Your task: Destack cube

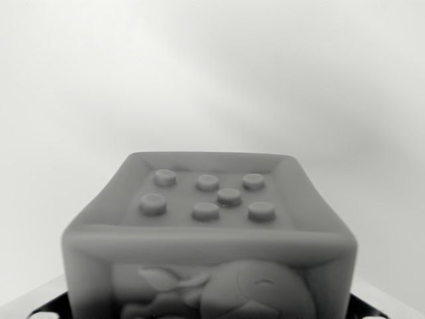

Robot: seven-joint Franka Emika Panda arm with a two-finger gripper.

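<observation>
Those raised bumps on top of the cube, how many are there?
7 on the cube: three across the back row, one just behind the middle, three across the front row. None seem hidden.

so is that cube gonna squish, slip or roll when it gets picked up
The cube has soft rounded edges and moulded bumps, so it probably gives a little under squeeze. Its matte, raised relief should help against slipping. Flat faces mean it shouldn't roll. The gripper's fingertips are in view.

a grey cube fills the lower wrist view, upright, seven raised studs on its recessed top face.
</observation>
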